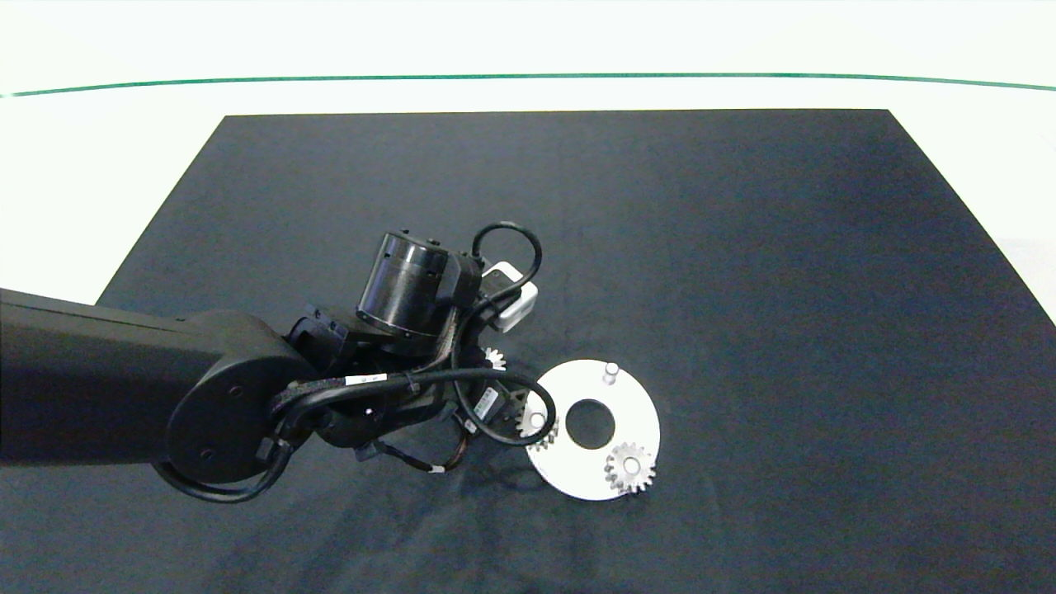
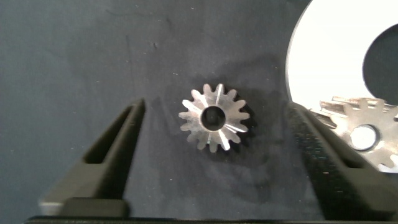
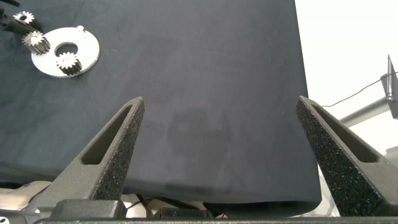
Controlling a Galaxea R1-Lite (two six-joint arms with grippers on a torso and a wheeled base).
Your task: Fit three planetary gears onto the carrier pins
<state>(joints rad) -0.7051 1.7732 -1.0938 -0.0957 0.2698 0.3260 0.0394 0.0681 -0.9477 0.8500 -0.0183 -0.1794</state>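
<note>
One planetary gear lies flat on the dark mat, just off the rim of the white disc. My left gripper hangs over it, open, a finger on each side and not touching it. From above, only this gear's edge peeks out beneath the left wrist. Two other gears sit on carrier pins of the disc. The third pin stands bare. My right gripper is open and holds nothing, far off at the mat's edge.
The dark mat covers most of the white table. The left arm and its cables reach over the disc's near-left side. In the right wrist view the disc appears small and far away.
</note>
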